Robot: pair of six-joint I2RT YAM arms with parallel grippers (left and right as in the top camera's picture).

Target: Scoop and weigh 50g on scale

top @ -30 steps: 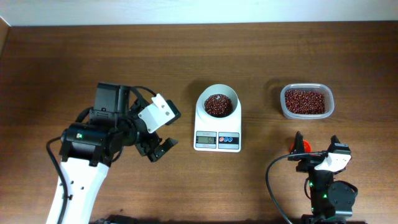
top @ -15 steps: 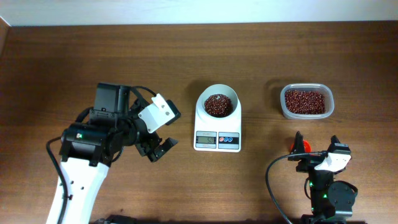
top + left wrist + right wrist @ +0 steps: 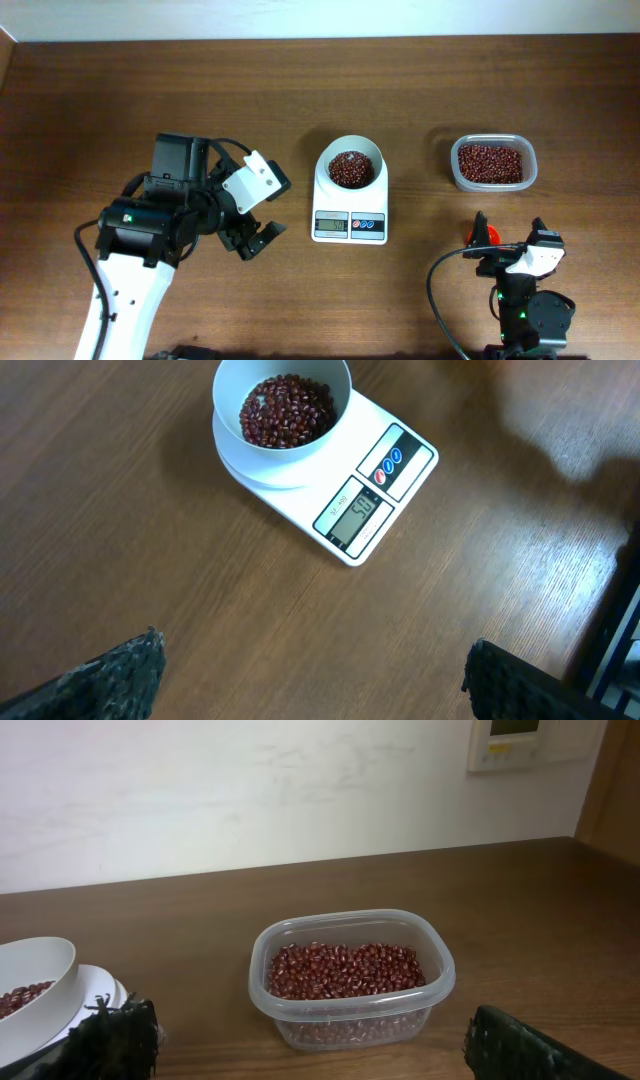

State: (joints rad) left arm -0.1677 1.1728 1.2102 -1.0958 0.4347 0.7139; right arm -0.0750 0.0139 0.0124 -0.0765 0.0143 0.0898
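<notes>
The white scale (image 3: 350,222) stands mid-table, and its round white bowl (image 3: 349,166) holds red beans. From the left wrist view I look down on the scale (image 3: 385,485), whose display is lit, and on its bowl (image 3: 283,410). My left gripper (image 3: 257,239) hovers left of the scale, open, with only bare wood between its fingertips (image 3: 130,665). My right gripper (image 3: 510,236) sits near the front right, open and holding nothing, and faces the bean tub. A small red item (image 3: 485,235) shows beside its left finger; I cannot tell what it is.
A clear plastic tub of red beans (image 3: 492,163) stands right of the scale, and in the right wrist view the tub (image 3: 350,975) is straight ahead. The bowl's edge (image 3: 30,985) shows at that view's left. A pale wall runs behind the table.
</notes>
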